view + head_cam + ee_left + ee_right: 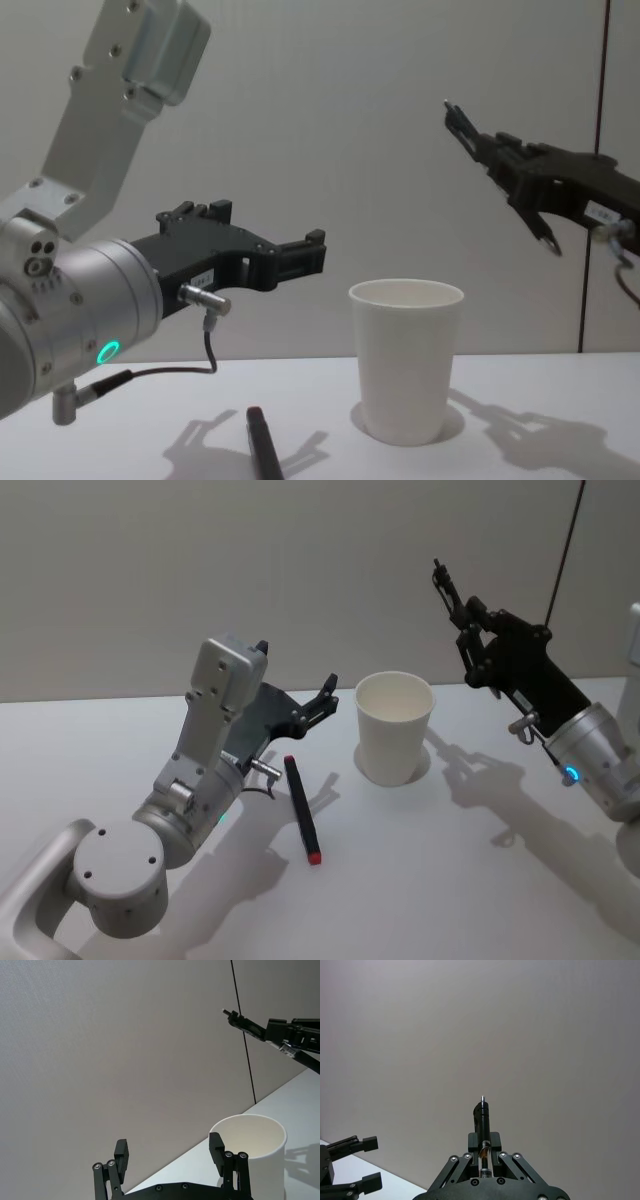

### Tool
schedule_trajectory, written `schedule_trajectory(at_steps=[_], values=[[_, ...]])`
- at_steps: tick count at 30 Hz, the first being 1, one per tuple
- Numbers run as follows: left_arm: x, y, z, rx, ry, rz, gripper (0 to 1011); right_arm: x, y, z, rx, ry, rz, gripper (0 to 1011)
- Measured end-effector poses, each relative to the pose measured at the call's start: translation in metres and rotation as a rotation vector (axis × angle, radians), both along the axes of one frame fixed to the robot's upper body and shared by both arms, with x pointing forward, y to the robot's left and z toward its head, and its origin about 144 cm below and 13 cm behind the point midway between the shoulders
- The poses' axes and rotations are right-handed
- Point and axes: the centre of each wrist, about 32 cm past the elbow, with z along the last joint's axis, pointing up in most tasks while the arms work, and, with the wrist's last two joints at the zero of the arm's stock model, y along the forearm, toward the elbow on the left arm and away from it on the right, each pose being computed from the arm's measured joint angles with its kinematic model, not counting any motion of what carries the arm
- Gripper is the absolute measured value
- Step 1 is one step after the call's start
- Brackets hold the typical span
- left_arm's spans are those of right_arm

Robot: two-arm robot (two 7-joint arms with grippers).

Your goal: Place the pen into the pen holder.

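Overhead, pen (302, 811) lies beside pen holder (394, 727); left gripper (168, 1140) jaws open, right gripper (481, 1110) jaws closed aloft

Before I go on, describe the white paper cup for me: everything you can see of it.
The white paper cup is plain, with a rolled rim and walls tapering to the base. It stands upright on the white table, open end up, and looks empty. Only the table touches it. The left gripper, jaws open, hovers just to its left; the right gripper, shut on a slim black pen, is raised to its right.
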Motion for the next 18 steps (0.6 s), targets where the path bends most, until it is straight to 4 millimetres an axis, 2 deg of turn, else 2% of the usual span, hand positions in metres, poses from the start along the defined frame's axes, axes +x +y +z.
schedule_trajectory(at_steps=[18], values=[[0.000, 0.000, 0.000, 0.000, 0.000, 0.000, 1001, 0.020, 0.023, -0.013, 0.015, -0.055, 0.038, 134]])
